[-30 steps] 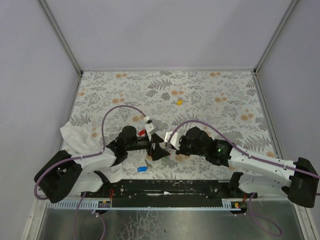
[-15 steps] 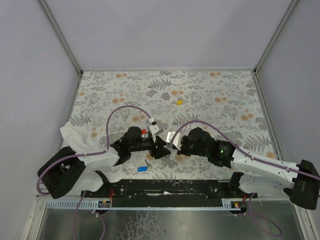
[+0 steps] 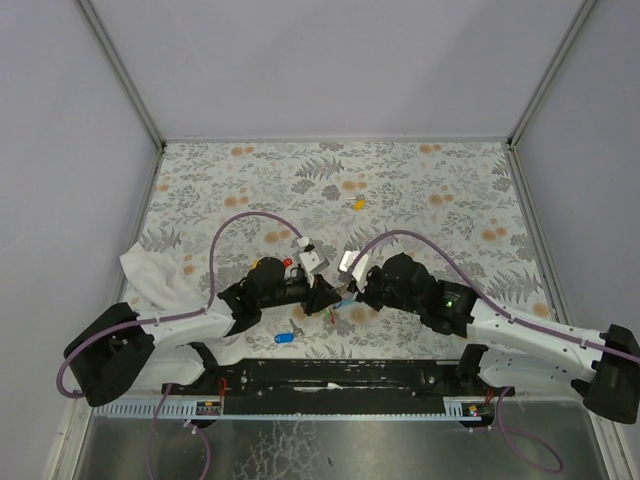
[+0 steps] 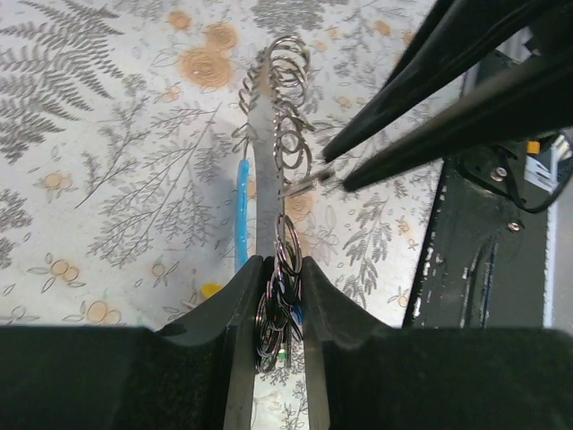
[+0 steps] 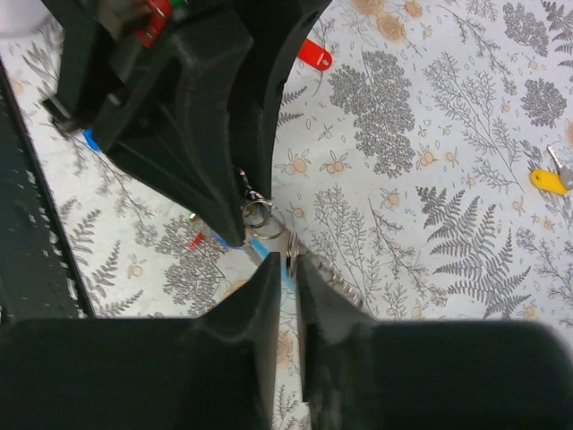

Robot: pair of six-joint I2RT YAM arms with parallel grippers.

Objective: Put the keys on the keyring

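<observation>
Grey fern-and-flower print covers the tabletop [image 3: 440,180]. Pale walls stand on three sides and a white cloth [image 3: 150,272] is bunched at the left edge.

Top view: my left hand [image 3: 322,293] and right hand [image 3: 348,291] meet tip to tip near the front centre. The keyring [image 4: 285,152] sits between them, mostly hidden from above. A blue key [image 3: 284,337] lies just in front of my left arm, and a yellow key [image 3: 357,203] lies well apart toward the back.

Left wrist view: my left fingers are clamped on a stack of metal rings [image 4: 279,287]. Flecks of colour show below the rings, too hidden to identify. The coiled cord [image 4: 286,81], a grey-white spiral, runs straight away from those fingers with its long axis in line with them. Its loops are looser at the far end. The light-blue end piece [image 4: 242,210] lies parallel to the cord, on its left. My right fingers come in from the right and taper to the cord's mid-length. Their tips stand a sliver apart, with a small metal piece at them. I cannot tell whether they grip it.

Right wrist view: a loop sits in the narrow gap between my right fingers. A red key [image 5: 313,54] lies flat on the tabletop beyond my left hand, which the left wrist view does not show.
</observation>
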